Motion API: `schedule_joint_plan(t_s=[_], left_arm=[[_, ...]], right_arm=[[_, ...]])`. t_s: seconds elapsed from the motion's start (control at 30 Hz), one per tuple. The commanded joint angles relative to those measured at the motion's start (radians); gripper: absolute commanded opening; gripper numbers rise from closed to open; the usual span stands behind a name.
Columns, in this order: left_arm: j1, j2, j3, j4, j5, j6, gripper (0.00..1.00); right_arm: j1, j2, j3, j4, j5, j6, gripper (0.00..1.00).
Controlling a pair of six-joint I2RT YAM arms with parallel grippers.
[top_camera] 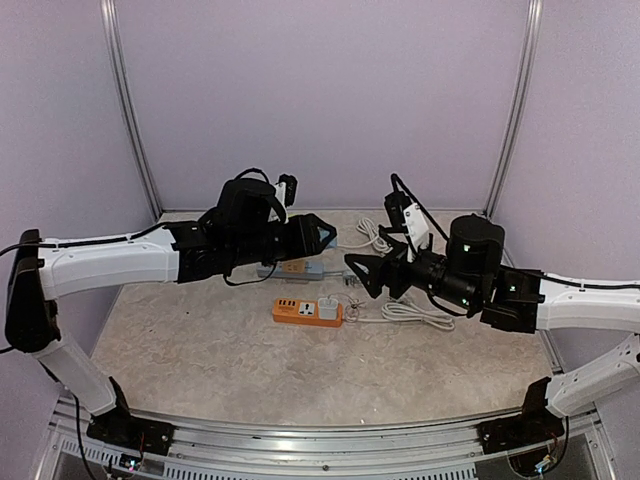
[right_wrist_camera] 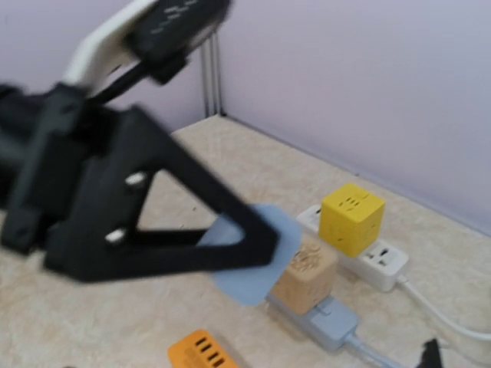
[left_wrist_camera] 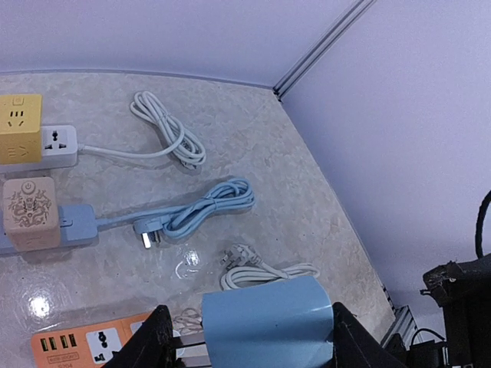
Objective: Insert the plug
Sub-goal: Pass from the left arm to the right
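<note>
left gripper (left_wrist_camera: 249,313): clamped on a pale blue plastic plug block (left_wrist_camera: 268,322), one black finger pressed to each side.
pale blue plastic plug block: held clear of the table (top_camera: 180,340), in no socket.
orange rectangular power strip (top_camera: 300,311): lies flat on the table, below and between the two grippers.
right gripper (top_camera: 360,275): fingers spread, nothing between them, hovering just right of the strip.

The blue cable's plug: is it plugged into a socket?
No, the blue cable's plug lies loose on the table, in no socket.
</note>
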Motion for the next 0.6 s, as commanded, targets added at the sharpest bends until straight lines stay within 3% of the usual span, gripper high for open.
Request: schedule_joint_plan(t_s=[0.0, 0.43, 0.57], left_arm=[[-0.045, -0.067, -0.061, 0.208, -0.061, -0.005, 0.52], [-0.09, -0.085, -0.079, 0.33, -0.015, -0.081, 0.52], [-0.094, -0.078, -0.072, 0.34, -0.003, -0.094, 0.52]], right_arm=[[-0.004, 0.001, 0.027, 0.054, 0.044, -0.001, 0.92], [-0.004, 0.023, -0.107, 0.331, 0.044, -0.105, 0.89], [-0.003, 0.059, -0.078, 0.326, 0.033, -0.111, 0.88]])
